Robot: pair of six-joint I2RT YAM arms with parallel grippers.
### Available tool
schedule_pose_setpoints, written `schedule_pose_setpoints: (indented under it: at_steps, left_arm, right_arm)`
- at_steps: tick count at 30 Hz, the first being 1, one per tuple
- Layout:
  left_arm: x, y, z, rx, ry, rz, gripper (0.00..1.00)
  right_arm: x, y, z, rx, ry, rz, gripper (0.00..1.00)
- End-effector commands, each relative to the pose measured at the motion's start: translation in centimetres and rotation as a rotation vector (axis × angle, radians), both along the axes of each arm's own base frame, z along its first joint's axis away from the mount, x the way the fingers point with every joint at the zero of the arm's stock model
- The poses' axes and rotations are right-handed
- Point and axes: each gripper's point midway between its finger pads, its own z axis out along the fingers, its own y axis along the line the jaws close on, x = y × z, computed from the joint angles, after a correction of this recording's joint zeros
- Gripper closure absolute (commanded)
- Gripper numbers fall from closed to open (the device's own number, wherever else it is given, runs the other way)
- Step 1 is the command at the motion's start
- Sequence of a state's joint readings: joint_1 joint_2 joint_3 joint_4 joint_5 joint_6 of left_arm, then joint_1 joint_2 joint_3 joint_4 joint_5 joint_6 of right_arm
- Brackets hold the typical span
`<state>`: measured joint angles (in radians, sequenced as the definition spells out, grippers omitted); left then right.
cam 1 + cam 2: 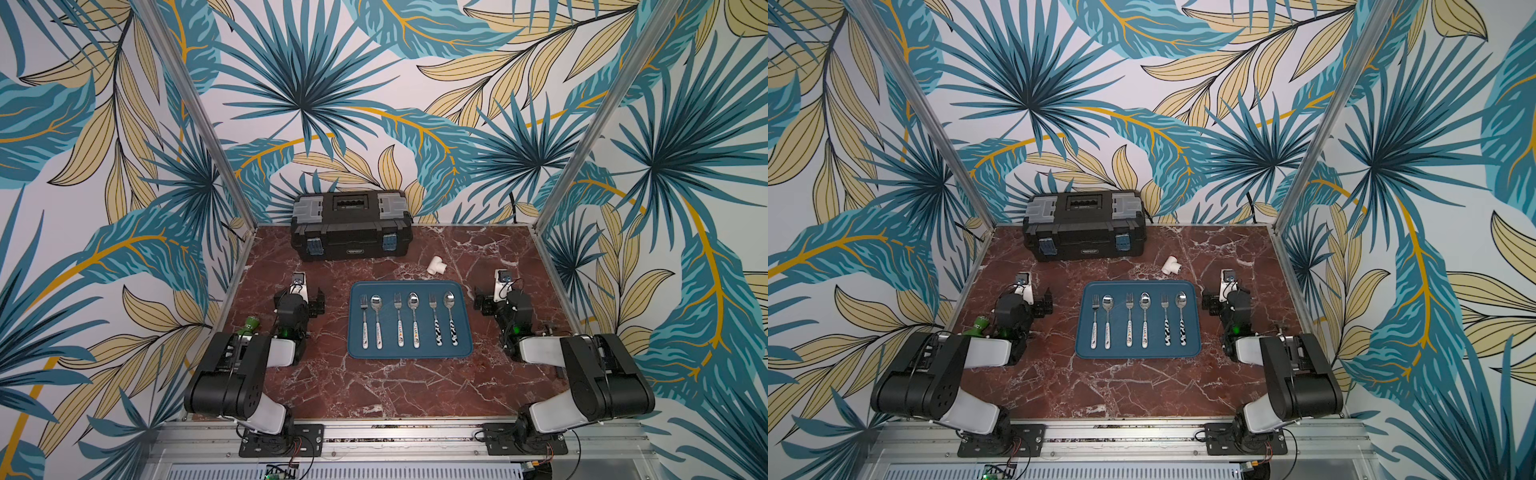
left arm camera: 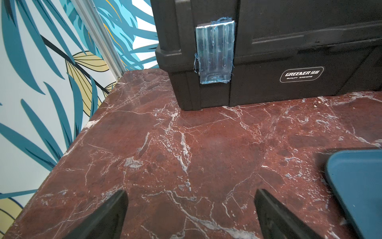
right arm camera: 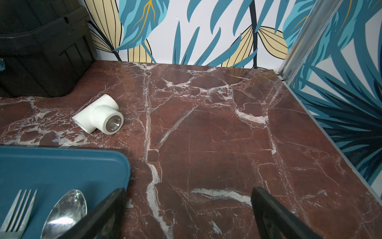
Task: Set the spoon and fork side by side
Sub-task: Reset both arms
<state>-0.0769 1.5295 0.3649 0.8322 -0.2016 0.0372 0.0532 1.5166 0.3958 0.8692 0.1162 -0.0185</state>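
A blue tray point(image 1: 410, 351) lies mid-table and holds three fork-and-spoon pairs in a row, handles toward the front. From the left they run fork point(image 1: 364, 316), spoon point(image 1: 377, 318), fork point(image 1: 398, 318), spoon point(image 1: 414, 318), fork point(image 1: 434, 318), spoon point(image 1: 450, 318). Each fork lies parallel to its spoon. My left gripper point(image 1: 298, 296) rests open over bare marble left of the tray, nothing between its fingers point(image 2: 115, 209). My right gripper point(image 1: 503, 297) rests open right of the tray, also empty. The right wrist view shows the rightmost fork point(image 3: 18, 207) and spoon point(image 3: 66, 209) beside one finger.
A black toolbox point(image 1: 351, 226) with blue latches stands at the back, behind the tray. A white pipe tee point(image 1: 436, 265) lies between toolbox and tray, toward the right. A green object point(image 1: 249, 326) sits by the left arm. Aluminium frame posts and patterned walls bound the red marble table point(image 1: 374, 386).
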Motion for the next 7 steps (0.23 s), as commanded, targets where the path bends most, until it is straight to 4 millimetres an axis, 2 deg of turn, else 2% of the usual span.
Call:
schedule_pose_setpoints:
  at_steps: [1,7]
  left_arm:
    - [1.02,-0.09,1.74,-0.003,-0.041,-0.008,0.0]
    - [1.01,-0.05,1.78,-0.006,-0.044,-0.012,0.0]
  right_arm:
    - [0.05,-0.32,0.5,0.009,-0.015,-0.018,0.0]
    - [0.05,-0.3,0.5,0.009,-0.015,-0.018,0.0]
